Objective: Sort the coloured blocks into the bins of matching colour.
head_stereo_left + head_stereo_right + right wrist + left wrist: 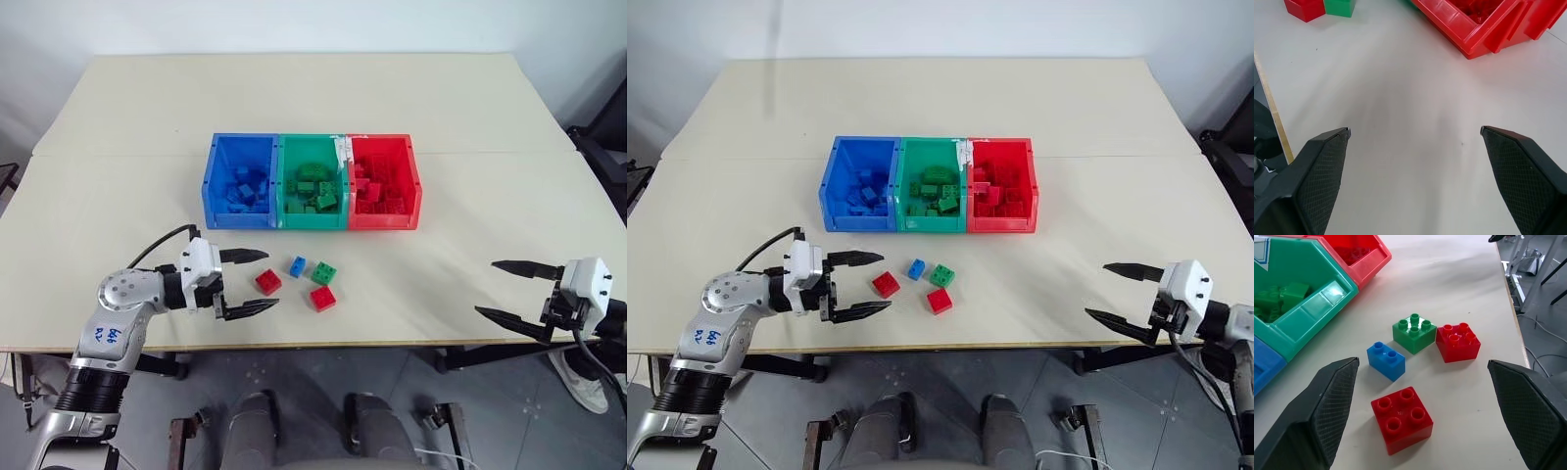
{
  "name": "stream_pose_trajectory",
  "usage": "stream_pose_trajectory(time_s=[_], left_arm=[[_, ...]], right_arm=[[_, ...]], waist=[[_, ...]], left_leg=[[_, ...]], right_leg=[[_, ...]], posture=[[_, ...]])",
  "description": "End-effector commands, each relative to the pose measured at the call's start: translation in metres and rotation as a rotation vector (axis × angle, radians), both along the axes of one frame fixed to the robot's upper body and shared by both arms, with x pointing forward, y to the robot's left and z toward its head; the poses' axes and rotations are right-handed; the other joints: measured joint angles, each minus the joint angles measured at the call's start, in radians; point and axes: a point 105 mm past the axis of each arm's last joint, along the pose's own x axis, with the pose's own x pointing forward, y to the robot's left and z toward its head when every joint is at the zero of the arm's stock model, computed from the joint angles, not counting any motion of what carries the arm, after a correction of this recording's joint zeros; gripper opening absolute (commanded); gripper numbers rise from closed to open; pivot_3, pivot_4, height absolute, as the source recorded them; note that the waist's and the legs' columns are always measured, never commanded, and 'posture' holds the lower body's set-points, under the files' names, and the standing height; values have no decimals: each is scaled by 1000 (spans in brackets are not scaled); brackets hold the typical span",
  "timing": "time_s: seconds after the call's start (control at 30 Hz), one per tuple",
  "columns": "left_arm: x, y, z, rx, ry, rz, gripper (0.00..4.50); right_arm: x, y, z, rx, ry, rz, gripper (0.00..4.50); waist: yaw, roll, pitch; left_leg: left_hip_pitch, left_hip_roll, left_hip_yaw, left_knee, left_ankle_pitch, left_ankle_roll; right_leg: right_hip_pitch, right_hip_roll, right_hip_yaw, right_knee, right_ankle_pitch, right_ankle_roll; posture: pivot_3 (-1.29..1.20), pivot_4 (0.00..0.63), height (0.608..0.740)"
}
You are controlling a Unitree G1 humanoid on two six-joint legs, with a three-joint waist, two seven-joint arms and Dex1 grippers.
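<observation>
left wrist view looked along the left gripper [1422,418], whose jaws stood spread wide and empty, straight at four loose blocks on the table [470,117]: the nearest red block [1401,419] lay between the fingertips' line of reach, with a small blue block [1386,361], a green block [1414,333] and a second red block [1458,340] just beyond, the last two touching. they sat in front of the joined blue bin [240,183], green bin [313,183] and red bin [384,182], each already holding bricks of its own colour. the right gripper [509,289] was also released, holding nothing, well apart to the right near the table edge. the bricks looked light, rigid and glossy, so probably slick under the pads; the studded top gave poor purchase, and the flat opposite side walls seemed the best hold, squarely pinched. the touching pair would likely nudge each other, so the lone red one seemed easiest.
</observation>
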Motion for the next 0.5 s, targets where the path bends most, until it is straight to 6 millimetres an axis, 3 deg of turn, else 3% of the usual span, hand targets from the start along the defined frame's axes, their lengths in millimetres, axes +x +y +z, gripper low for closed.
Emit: stream_pose_trajectory(time_s=[0.03,0.1,0.27,0.5], left_arm=[[-1,14,10,-3,-42,43,4500],[-3,19,9,1,-41,64,4500],[-17,41,3,11,-30,165,4500],[-38,48,-1,-7,-12,242,4500]], right_arm=[[9,31,10,29,-12,111,4460],[15,45,11,43,10,144,4460],[46,111,14,79,76,231,4460],[61,177,12,93,122,316,4460]], waist=[[-5,0,0],[-11,0,0],[-28,0,0],[-13,-1,0]], left_leg=[[0,0,0,0,0,0],[0,0,0,0,0,0],[0,1,1,-1,0,0],[-1,1,1,-1,-4,5]], right_leg=[[0,0,0,0,0,0],[0,0,0,1,0,0],[-2,0,0,2,0,0],[-3,-1,0,3,-1,-1]], posture=[[0,150,740],[0,150,740],[0,150,740],[0,150,740]])
